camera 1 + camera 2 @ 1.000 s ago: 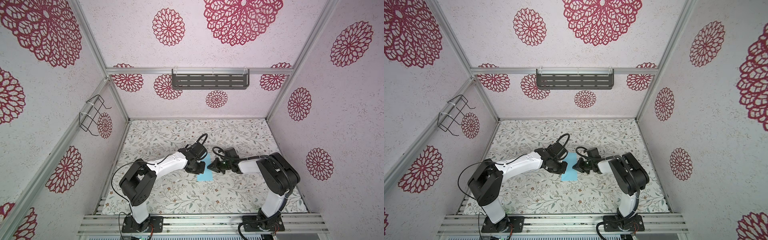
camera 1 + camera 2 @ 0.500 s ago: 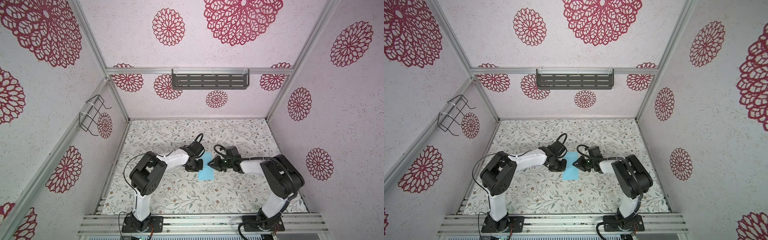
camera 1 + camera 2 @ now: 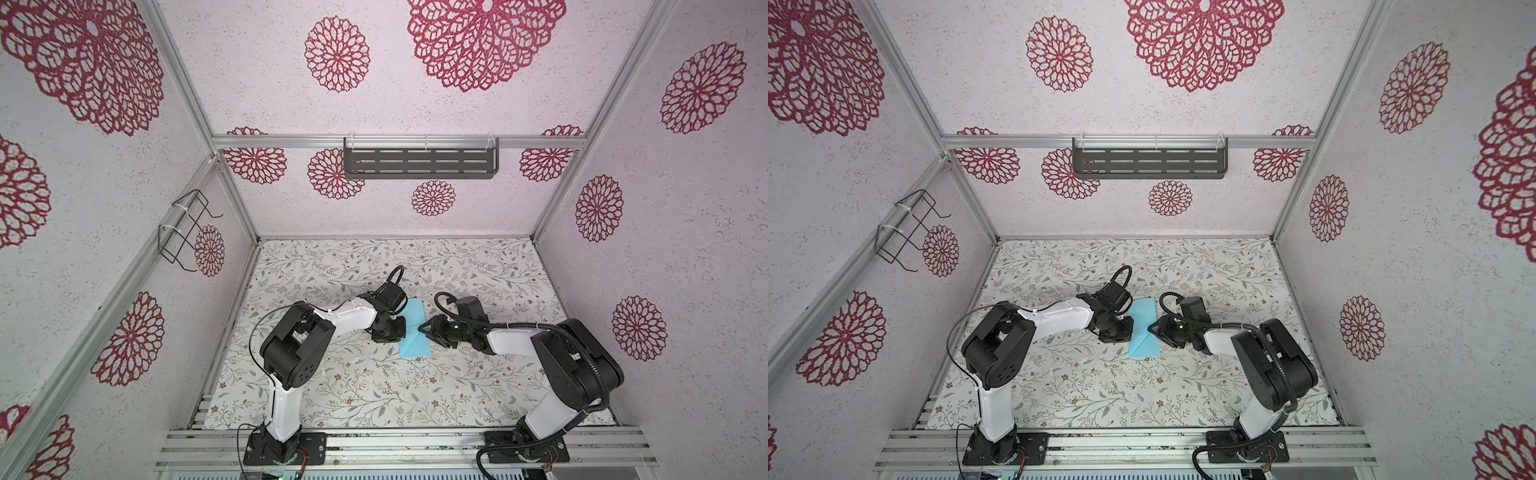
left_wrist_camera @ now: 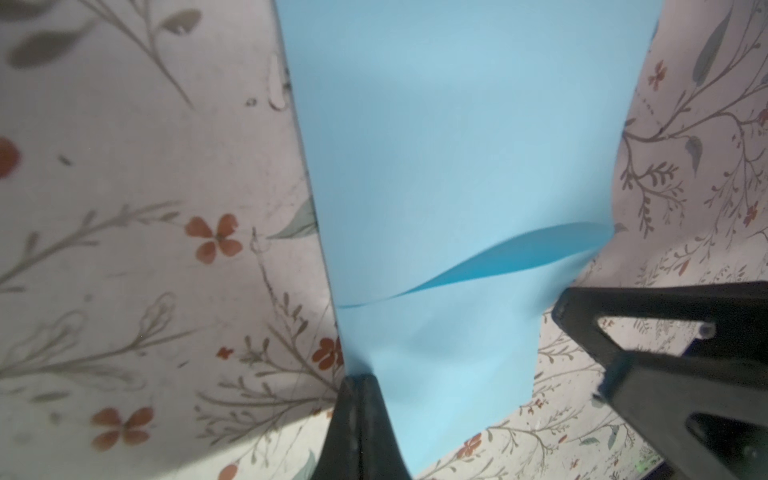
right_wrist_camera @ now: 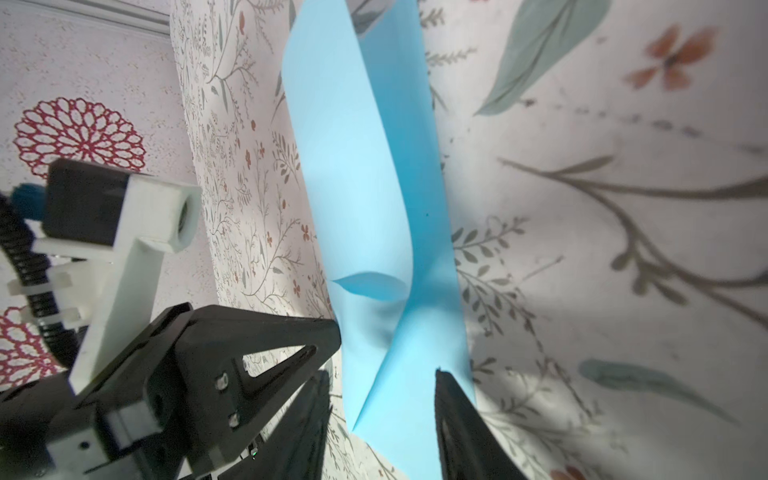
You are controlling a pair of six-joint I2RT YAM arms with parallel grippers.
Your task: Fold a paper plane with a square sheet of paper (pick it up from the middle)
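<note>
Scene: two white-and-black arms meet at mid-table over a floral-printed table cover (image 3: 374, 395).

Object: a thin, matte, light-blue sheet of paper (image 3: 414, 348) lies near the centre of the table, between the two grippers, in both top views (image 3: 1144, 347). It is already folded into a narrow strip that runs from the near side towards the back wall. A diagonal crease shows on the near half. Most of the strip lies on the cover. The middle is raised, and the left wrist view shows one layer (image 4: 519, 253) curling up off the layer below.

Left gripper (image 3: 397, 330): clenched. In the left wrist view its black fingers meet with no gap (image 4: 357, 380) and pinch the sheet's long left edge about halfway along. The right wrist view shows the same pointed tip (image 5: 330, 332) pressed against that edge.

Right gripper (image 3: 426, 329): released, with the jaws apart. In the right wrist view (image 5: 384, 386) the two black fingers stand either side of the strip. The paper passes between them, and its edge overlaps one fingertip (image 5: 446, 386); I cannot tell whether they touch. In the left wrist view its fingers (image 4: 648, 307) sit just beside the sheet's right edge.

Both gripper tips point at each other across the strip, just beside one another (image 3: 1125, 330) (image 3: 1153, 328).
</note>
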